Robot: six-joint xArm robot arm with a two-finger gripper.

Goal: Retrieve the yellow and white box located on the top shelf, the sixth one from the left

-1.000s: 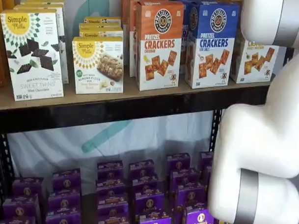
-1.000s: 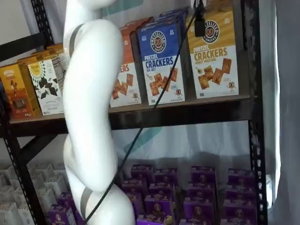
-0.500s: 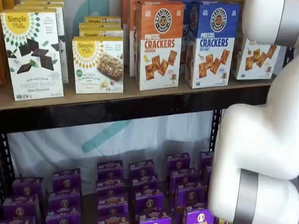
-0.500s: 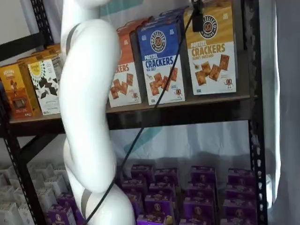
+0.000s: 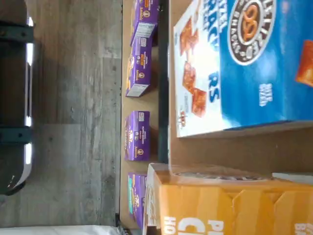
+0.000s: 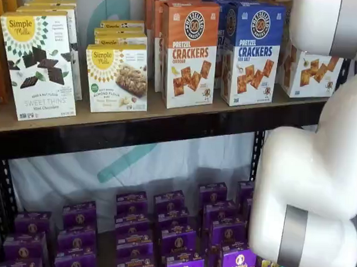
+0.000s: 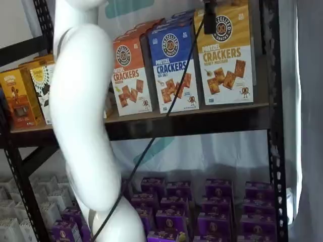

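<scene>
The yellow and white box (image 7: 224,60) stands at the right end of the top shelf (image 7: 192,118), slightly tilted. In a shelf view (image 6: 310,71) my white arm hides its upper part. It fills the near edge of the wrist view (image 5: 230,205). My gripper (image 7: 208,11) shows only as a black finger at the view's top edge, on the box's upper left corner. The box moves with it, so the fingers are closed on the box.
A blue-topped cracker carton (image 7: 174,65) stands right beside the box, then an orange-topped one (image 7: 128,75). Simple Mills boxes (image 6: 40,64) stand further left. Purple boxes (image 6: 134,231) fill the lower level. My white arm (image 7: 81,126) and a black cable (image 7: 166,116) hang before the shelves.
The black finger has risen toward the view's top edge. The yellow and white box has shifted and tilted a little with it. The arm has swung sideways.
</scene>
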